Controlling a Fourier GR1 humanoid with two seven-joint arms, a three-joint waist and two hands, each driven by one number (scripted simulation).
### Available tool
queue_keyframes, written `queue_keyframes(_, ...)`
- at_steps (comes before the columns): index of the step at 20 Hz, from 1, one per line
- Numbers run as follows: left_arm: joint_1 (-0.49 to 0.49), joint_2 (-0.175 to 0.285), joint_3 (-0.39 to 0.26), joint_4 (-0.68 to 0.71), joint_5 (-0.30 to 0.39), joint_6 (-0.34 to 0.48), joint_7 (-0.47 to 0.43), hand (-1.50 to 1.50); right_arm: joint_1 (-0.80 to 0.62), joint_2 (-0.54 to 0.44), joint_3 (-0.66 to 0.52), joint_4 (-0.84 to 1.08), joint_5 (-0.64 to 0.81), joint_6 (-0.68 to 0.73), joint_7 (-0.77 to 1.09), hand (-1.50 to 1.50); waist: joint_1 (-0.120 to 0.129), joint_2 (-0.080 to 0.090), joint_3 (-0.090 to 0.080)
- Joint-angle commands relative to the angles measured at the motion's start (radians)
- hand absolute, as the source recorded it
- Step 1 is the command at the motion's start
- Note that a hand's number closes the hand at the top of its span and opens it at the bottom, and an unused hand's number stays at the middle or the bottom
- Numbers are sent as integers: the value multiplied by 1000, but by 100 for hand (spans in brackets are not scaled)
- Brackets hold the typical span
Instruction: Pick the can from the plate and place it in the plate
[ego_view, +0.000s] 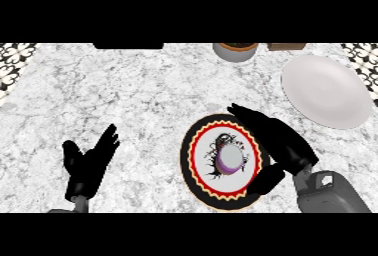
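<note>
A can (229, 159) with a grey top and purple rim stands on the patterned black, red and yellow plate (198, 165) in the lower middle of the head view. My right hand (279, 140) hovers at the plate's right edge, fingers straight and thumb spread, beside the can without holding it. A plain white plate (327, 91) lies at the upper right of the marble counter. My left hand (87, 162) rests open at the lower left, fingers up.
A grey pot (236, 50) stands at the counter's far edge, with a brown object (286, 46) to its right and a dark shape (128, 46) at the far left. Patterned floor tiles (15, 60) flank the counter.
</note>
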Motion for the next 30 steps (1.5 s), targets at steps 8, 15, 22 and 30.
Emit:
queue_keyframes(8,-34,-52,32,1,-53,-4,51,0,43,164,58,5,204,5,50,-150,-1,0,0)
queue_keyframes(15,4,-63,51,-1,-73,-50,-16,0,36,170,14,77,315,25,-2,-150,0,0,0)
queue_keyframes(22,29,-99,42,11,-111,-35,-16,0,20,184,-14,249,358,11,-128,-150,2,1,0)
queue_keyframes(30,-57,-74,110,59,-86,-78,13,0,60,197,85,252,476,-2,-180,150,-3,0,0)
